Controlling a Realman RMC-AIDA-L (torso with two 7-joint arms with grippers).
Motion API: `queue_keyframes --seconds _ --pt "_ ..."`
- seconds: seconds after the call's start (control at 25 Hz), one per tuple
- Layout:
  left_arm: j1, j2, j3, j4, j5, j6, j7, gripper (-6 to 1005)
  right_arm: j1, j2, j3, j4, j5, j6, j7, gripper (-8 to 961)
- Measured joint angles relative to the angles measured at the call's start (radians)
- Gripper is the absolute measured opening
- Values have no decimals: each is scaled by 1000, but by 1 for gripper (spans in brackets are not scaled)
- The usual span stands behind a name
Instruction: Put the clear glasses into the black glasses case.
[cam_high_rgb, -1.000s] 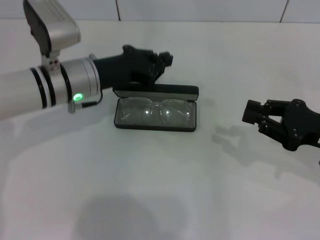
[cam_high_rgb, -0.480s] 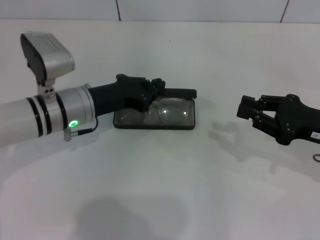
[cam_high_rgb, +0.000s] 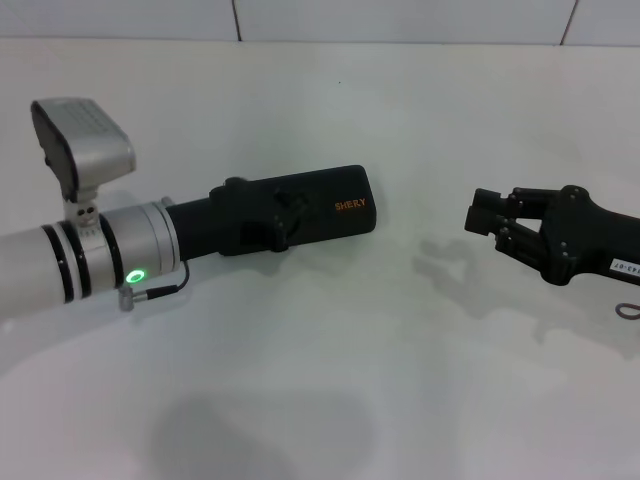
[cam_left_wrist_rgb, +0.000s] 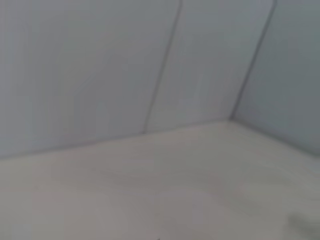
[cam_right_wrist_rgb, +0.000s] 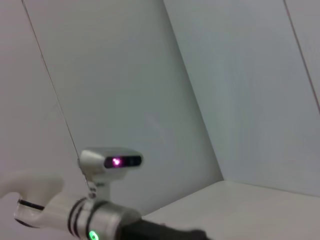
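White table fills the head view, with a pale tiled wall along its far edge; the left wrist view shows only that wall meeting the table in a corner. Reaching in from the left, the silver left arm carries a grey camera block and a green light near its wrist. Its black left gripper lies flat on the near end of the case, which sits shut in the middle of the table, orange lettering showing on its lid. Whether that gripper's jaws are apart or together I cannot tell, black lying on black. The glasses are not visible with the lid down. Well apart on the right, the right gripper hovers above the table, pointing toward the case, its fingers close together and holding nothing.
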Motion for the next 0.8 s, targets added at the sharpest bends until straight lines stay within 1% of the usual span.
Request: queue_keyframes --seconds 0.12,0.24,0.32,0.36,0.44,0.56,0.68,0.8 --pt "33 4 1 75 -63 164 2 74 0 -1 0 0 0 -1 0 273" --pt "114 3 4 204 -187 370 30 74 0 -2 0 0 0 -5 -1 275" --pt "156 3 6 271 -239 448 53 74 0 -3 0 -3 0 -7 -1 276" --pt "156 3 6 271 -239 448 53 74 -1 -3 0 -6 0 -8 -1 277" --pt "200 9 7 354 -258 501 53 75 -2 -3 0 -11 1 -13 -1 278" --pt "231 16 2 394 -223 507 43 75 2 -5 0 -20 1 -30 -1 280" --pt "261 23 -9 411 -146 504 43 76 8 -6 -12 -49 1 -50 0 282" --pt "292 28 -33 416 -69 501 33 76 16 -7 -54 -109 -21 -69 2 284"
